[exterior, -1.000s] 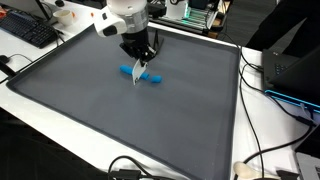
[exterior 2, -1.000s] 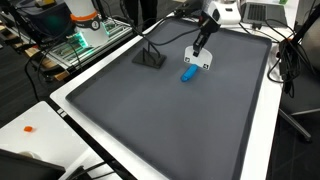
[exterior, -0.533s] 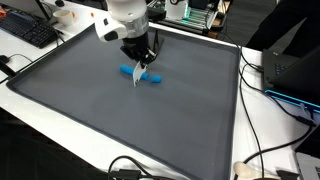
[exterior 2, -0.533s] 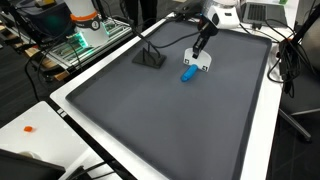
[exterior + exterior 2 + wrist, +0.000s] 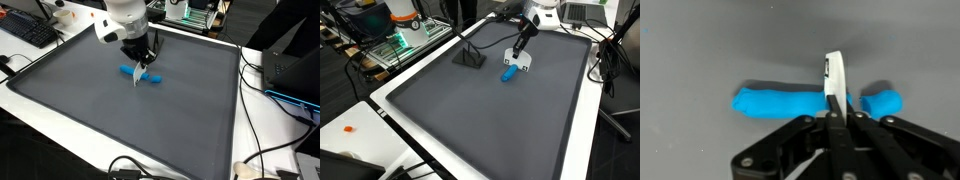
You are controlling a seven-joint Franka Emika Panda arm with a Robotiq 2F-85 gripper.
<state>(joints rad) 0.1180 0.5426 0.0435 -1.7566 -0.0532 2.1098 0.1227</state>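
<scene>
Jaws pressed together, pinching a thin white strip that stands on edge; right behind it a blue bar lies flat on the grey mat covering the surface; farther off, a keyboard sits past the mat's edge

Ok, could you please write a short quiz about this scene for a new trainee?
1. True or false: the gripper is shut on a white flat tool.
2. What colour is the bar under the tool? A red, B blue, C green.
3. On what surface does the bar lie?
Key: 1 true; 2 B; 3 the dark grey mat.
</scene>
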